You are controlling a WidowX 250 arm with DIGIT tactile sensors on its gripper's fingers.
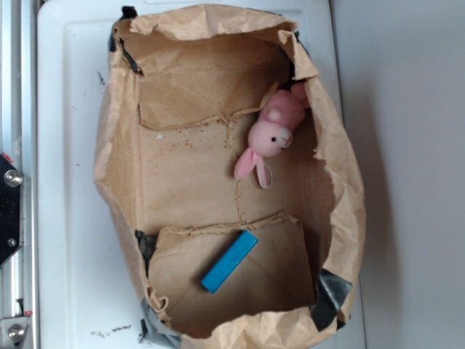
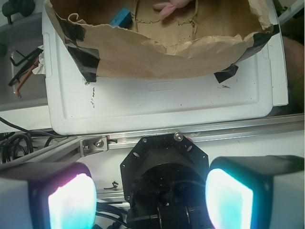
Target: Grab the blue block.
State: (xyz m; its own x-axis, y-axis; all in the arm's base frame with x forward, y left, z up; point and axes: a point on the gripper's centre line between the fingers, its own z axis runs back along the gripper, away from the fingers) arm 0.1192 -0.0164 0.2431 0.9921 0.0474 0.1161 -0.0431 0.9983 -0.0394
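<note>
Slim bright blue rectangular block (image 1: pixel 229 261) looks rigid, light and smooth-faced, so likely a bit slippery; I'd pinch across its narrow width at mid-length. It lies flat and diagonal on the floor flap of the torn brown paper bag (image 1: pixel 116 182), well apart from the pink plush bunny (image 1: pixel 270 137). My gripper (image 2: pixel 150 200) is spread wide, empty, outside the bag, well short of the block.

White tray (image 1: pixel 73 145), brown paper bag (image 1: pixel 189 174) on it
</note>
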